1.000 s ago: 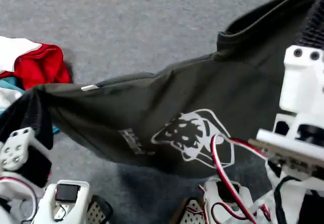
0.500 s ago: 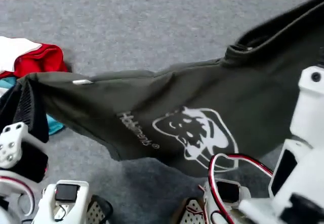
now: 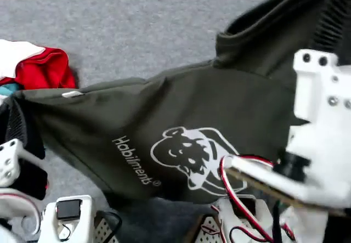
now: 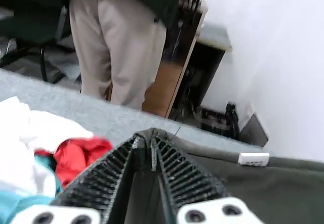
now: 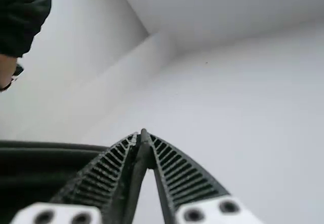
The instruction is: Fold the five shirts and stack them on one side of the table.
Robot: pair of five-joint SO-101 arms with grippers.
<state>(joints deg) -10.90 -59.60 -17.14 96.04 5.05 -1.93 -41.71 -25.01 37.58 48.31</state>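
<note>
- Grey felt-like table (image 3: 142, 34), spreading to the far edge of the high view.
- Brown wooden cabinet (image 4: 169, 85) beyond the table, against a white wall (image 4: 273, 57).
- Black cables (image 4: 217, 119) tangled on the floor beside the cabinet.
- Dark chair (image 4: 28, 34) further along.
- Wall meets ceiling (image 5: 167, 11) overhead.

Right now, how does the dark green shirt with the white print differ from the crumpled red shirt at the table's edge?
The dark green shirt with the white print is spread wide between the left gripper and the right gripper; the crumpled red shirt lies in a pile on the grey table, touched by neither. The green one bears a printed figure; the red one shows none. Neither is folded.
</note>
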